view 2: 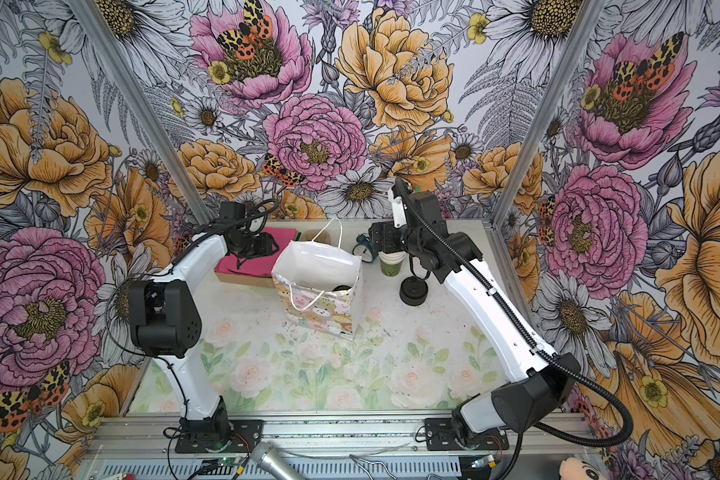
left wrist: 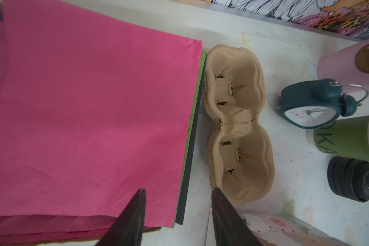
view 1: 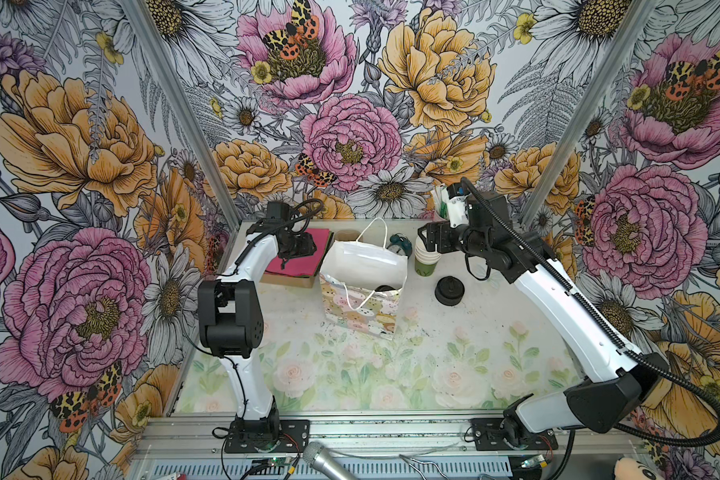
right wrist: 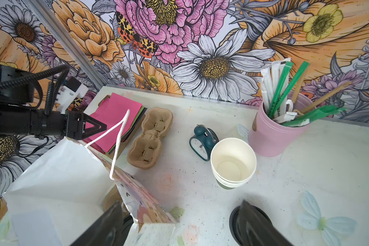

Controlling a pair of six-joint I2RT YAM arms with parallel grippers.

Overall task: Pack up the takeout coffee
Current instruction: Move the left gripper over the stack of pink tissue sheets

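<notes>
You're seeing the coffee (view 1: 385,288) sitting in the bag (view 1: 360,309): probably light, crushable, so pinch its sides gently; left gripper (left wrist: 178,189), right gripper (right wrist: 180,202) gaping empty.

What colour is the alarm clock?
The alarm clock is dark teal with a white dial, clearest in the left wrist view.

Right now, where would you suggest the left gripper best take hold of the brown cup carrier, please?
Probably from straight above, across the pinched waist of the cup carrier: it lies flat, wells up, and is narrowest there, leaving finger room beside the napkins.
</notes>
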